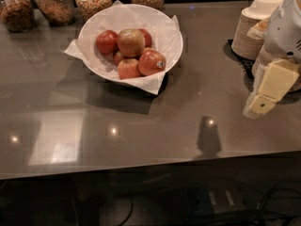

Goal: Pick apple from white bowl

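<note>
The white bowl, wide and lined with white paper, stands at the back middle of the dark counter. Several apples lie in it. The apple, the largest one, dull red with a yellow-green blush, sits on top near the bowl's middle. An all-red apple lies to its left and a red apple with a small sticker to its front right. My gripper, cream-coloured on a white arm, hangs at the right edge of the view, far to the right of the bowl and holding nothing that I can see.
Several glass jars of dry food line the counter's back edge behind the bowl. Stacked tan paper bowls stand at the back right, just behind my arm. The counter's front edge runs across the lower view.
</note>
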Available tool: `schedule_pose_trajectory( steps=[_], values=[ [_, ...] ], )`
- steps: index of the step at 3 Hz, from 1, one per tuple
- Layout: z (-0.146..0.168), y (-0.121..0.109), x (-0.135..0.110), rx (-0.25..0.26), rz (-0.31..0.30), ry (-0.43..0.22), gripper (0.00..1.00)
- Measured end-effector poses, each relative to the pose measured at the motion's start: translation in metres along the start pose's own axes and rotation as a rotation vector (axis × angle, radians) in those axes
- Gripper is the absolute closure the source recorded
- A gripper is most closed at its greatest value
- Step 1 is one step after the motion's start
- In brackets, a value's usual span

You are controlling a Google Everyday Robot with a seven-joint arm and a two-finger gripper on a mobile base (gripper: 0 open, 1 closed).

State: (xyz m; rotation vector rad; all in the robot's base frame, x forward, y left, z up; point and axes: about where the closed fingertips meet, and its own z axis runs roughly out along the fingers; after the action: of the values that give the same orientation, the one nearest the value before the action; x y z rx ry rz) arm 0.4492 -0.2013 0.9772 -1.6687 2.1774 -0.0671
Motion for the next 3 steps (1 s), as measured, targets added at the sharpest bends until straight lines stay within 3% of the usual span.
schedule_pose_trajectory(
  steps=[1, 3],
  values=[
    [0.007, -0.006, -0.014, 0.017, 0.017, -0.060, 0.00],
    [0.055, -0.054, -0.085, 0.078, 0.138, -0.232, 0.00]
  ],
)
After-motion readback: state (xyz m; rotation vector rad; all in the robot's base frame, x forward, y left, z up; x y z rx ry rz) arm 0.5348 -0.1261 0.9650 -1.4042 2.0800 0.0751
